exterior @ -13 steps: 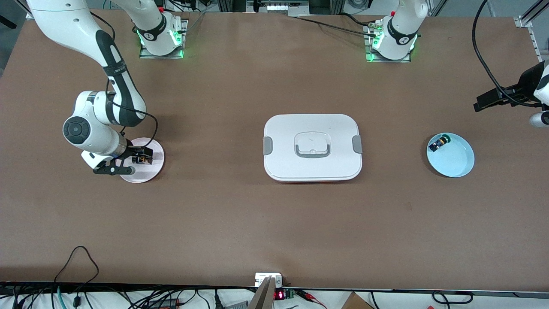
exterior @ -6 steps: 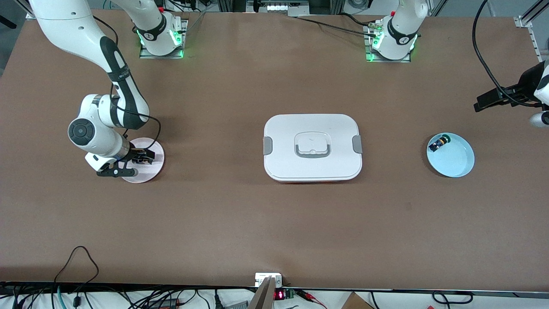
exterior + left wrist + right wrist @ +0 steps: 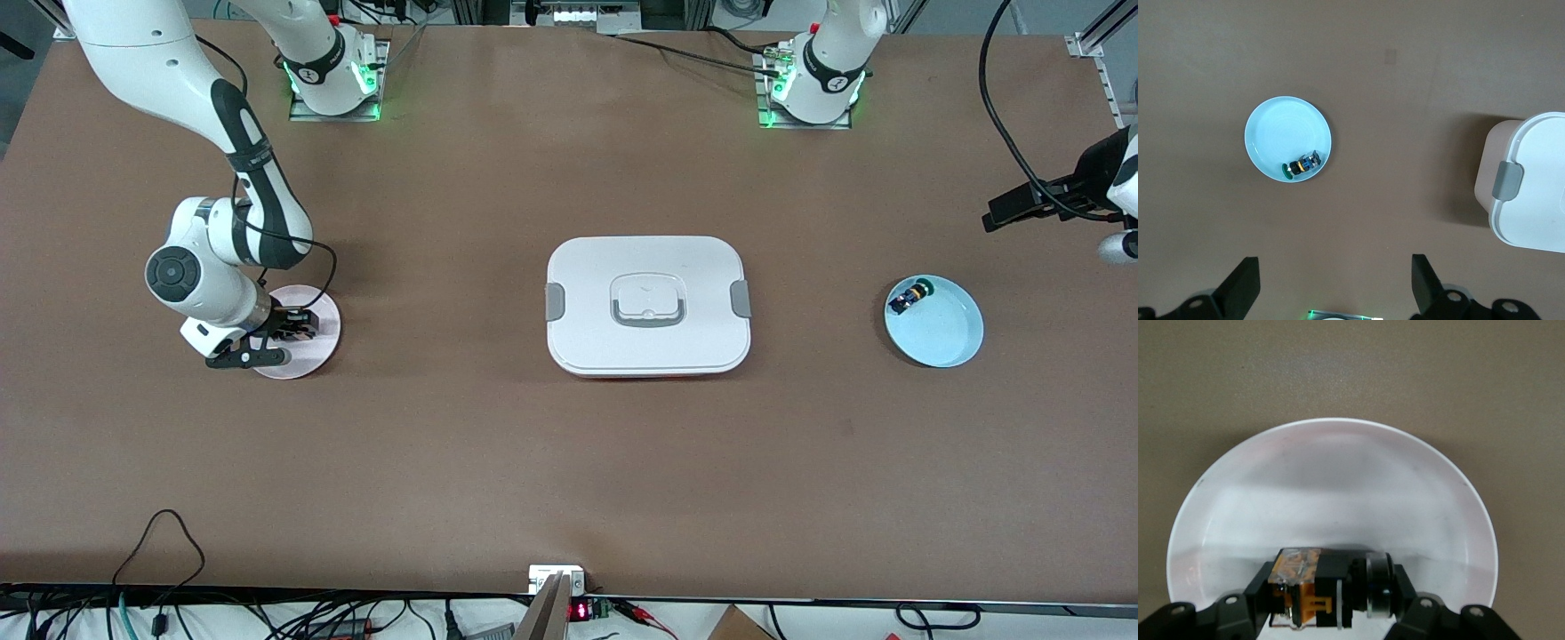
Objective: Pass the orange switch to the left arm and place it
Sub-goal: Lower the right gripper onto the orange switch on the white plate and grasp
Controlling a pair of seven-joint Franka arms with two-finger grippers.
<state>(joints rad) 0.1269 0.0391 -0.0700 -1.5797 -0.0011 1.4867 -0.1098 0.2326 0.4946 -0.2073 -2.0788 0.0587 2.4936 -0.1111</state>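
Note:
The orange switch (image 3: 1305,590), a small black block with an orange body, lies on its side in a pale pink plate (image 3: 1338,473) at the right arm's end of the table. My right gripper (image 3: 1333,593) is down in that plate (image 3: 318,351), one finger against each end of the switch. In the front view the right gripper (image 3: 293,327) hides most of the switch. My left gripper (image 3: 1335,293) is open and empty; it waits high over the left arm's end of the table (image 3: 1005,209). The white box (image 3: 587,302) sits closed at mid-table.
A light blue plate (image 3: 947,338) beside the box toward the left arm's end holds a small black part with a blue-yellow body and green cap (image 3: 911,298). Both also show in the left wrist view, plate (image 3: 1281,130) and part (image 3: 1301,165), with the box's corner (image 3: 1538,187).
The right arm has shifted a little and its gripper has settled lower onto the pink plate around the switch. The left arm has not moved.

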